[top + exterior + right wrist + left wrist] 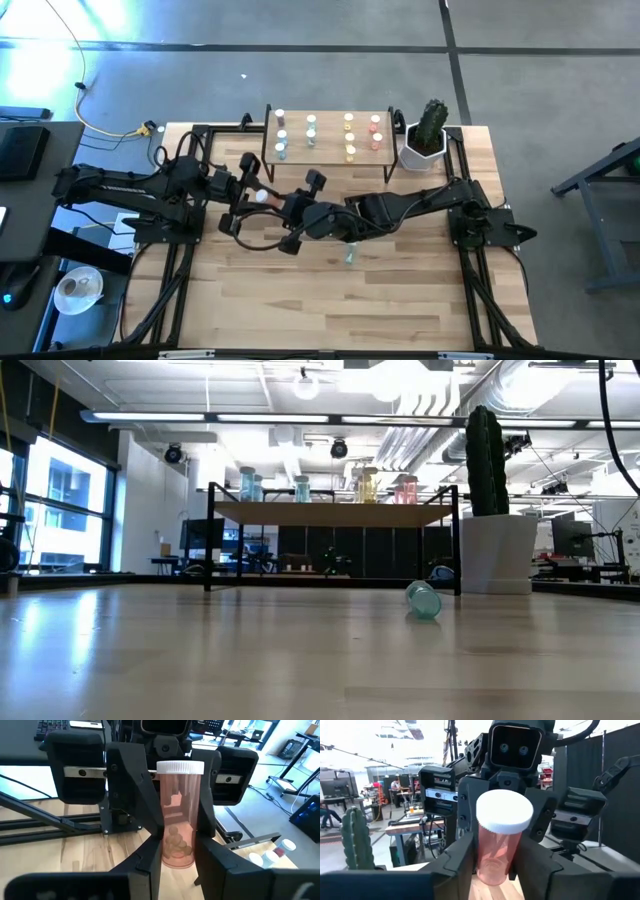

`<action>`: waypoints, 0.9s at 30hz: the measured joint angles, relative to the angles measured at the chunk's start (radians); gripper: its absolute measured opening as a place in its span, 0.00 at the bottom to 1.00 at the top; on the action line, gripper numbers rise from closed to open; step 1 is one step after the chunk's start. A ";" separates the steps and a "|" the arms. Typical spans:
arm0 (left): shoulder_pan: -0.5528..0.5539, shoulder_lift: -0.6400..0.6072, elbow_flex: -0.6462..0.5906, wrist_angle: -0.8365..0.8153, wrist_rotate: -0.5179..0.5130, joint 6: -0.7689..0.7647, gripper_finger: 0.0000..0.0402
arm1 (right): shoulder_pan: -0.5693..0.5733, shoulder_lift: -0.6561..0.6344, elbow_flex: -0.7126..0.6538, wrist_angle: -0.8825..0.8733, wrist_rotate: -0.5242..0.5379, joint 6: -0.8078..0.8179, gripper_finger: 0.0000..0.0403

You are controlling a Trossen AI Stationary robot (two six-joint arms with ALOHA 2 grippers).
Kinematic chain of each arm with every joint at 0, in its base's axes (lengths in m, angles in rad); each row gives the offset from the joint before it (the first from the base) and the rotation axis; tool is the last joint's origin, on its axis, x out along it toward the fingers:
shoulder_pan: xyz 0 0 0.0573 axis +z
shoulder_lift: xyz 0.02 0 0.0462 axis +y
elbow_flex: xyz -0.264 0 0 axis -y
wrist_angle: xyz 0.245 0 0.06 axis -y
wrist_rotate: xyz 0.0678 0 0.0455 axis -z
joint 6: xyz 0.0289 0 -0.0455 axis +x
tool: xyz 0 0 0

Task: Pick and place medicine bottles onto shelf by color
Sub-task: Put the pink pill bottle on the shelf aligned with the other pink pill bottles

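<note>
From above, the two grippers meet over the middle of the counter (420,300) and hide most of what they hold; only a pale cap and part of the pink body show there; the low view shows neither arm. The pink bottle (177,815) is a clear tube with a white cap and small round tablets at its bottom; the left gripper (262,197) and the right gripper (176,851) are both clenched on it, facing each other, with the bottle off the counter between them. The shelf (330,160) carries four short columns of bottles; a teal bottle (423,600) lies tipped on the counter, near its middle.
</note>
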 joint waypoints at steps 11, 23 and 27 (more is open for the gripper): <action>0.000 0.000 0.000 -0.002 0.003 -0.001 0.23 | 0.000 0.000 0.000 -0.007 -0.001 0.018 0.25; 0.004 0.000 0.000 -0.102 -0.040 0.000 0.23 | -0.031 -0.004 0.000 -0.132 -0.081 0.138 0.45; 0.004 0.000 0.000 -0.171 -0.105 0.021 0.23 | -0.035 -0.043 0.000 -0.214 -0.113 0.190 0.51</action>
